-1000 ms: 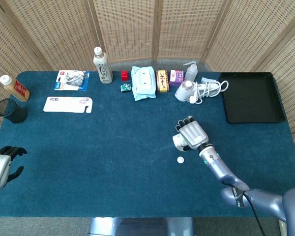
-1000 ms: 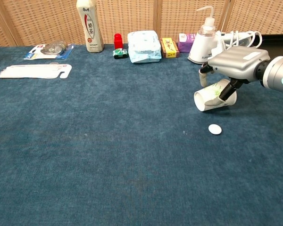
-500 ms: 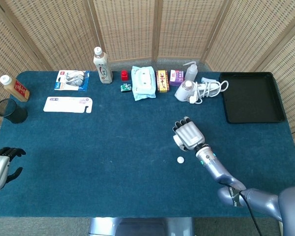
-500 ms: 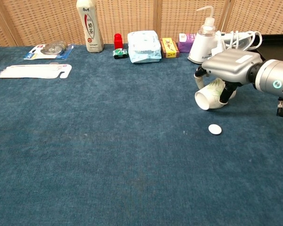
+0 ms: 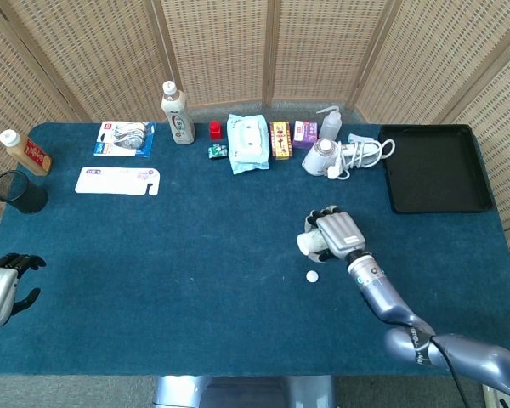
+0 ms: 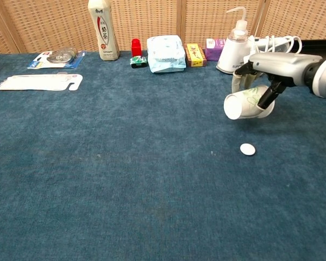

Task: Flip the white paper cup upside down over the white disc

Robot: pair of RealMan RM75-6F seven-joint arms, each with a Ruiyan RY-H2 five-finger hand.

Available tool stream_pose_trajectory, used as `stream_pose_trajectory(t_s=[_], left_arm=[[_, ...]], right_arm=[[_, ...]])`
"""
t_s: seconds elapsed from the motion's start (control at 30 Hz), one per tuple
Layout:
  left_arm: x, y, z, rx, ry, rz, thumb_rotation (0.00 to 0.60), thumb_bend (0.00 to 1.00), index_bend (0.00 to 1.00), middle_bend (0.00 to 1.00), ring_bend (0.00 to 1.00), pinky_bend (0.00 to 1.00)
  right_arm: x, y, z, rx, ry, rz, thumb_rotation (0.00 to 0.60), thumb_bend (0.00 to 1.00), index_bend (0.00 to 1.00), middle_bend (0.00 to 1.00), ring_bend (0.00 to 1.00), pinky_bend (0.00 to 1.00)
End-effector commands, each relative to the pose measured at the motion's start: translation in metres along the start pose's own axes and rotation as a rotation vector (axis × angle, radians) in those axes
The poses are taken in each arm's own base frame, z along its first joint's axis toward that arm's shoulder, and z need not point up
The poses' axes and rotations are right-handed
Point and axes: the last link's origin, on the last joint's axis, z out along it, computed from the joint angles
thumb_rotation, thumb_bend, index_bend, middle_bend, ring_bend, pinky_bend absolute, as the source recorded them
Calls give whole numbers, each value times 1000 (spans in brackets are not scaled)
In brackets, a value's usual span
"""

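My right hand [image 6: 273, 69] [image 5: 334, 232] grips the white paper cup [image 6: 245, 104] [image 5: 309, 244] and holds it on its side, lifted clear of the cloth, one round end facing left. The small white disc [image 6: 248, 149] [image 5: 312, 276] lies flat on the blue cloth just in front of the cup, apart from it. My left hand [image 5: 0, 289] hangs at the table's near left corner with fingers apart, holding nothing; the chest view does not show it.
Along the far edge stand a white bottle [image 5: 177, 113], a red item [image 5: 214, 130], a wipes pack [image 5: 247, 142], small boxes [image 5: 280, 139], a squeeze bottle [image 5: 329, 124] and a white device with cord [image 5: 344, 156]. A black tray [image 5: 432, 167] lies far right; a flat white package [image 5: 117, 181] and black cup [image 5: 19, 192] lie left.
The right hand has raised the cup off the cloth; hand and cup shifted slightly nearer me. The disc and left hand stayed put.
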Motion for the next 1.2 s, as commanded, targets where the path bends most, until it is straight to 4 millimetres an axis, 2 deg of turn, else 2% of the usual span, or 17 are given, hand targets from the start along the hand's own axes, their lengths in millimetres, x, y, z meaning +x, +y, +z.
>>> stream_pose_trajectory(t_s=[0.03,0.4,0.67,1.2], left_arm=[[0,1,1,-5,1,1,600,231,409,469,354,452],[4,4,2,-12,6,6,600,230,408,469,353,452],[5,4,0,-10,7,6,600,230,409,468,354,452],[9,2,-4,-4,18,7,600,230,408,469,353,452]], right_arm=[[9,3,-14,-28,-77,208,543,264,488,312,308,182],[7,-8,-33,-9,-234,509,541,259,488,312,306,177],[-1,-11,-37,11,-279,567,543,258,488,311,305,175],[-12,-7,-33,18,-286,610,537,254,487,307,298,169]])
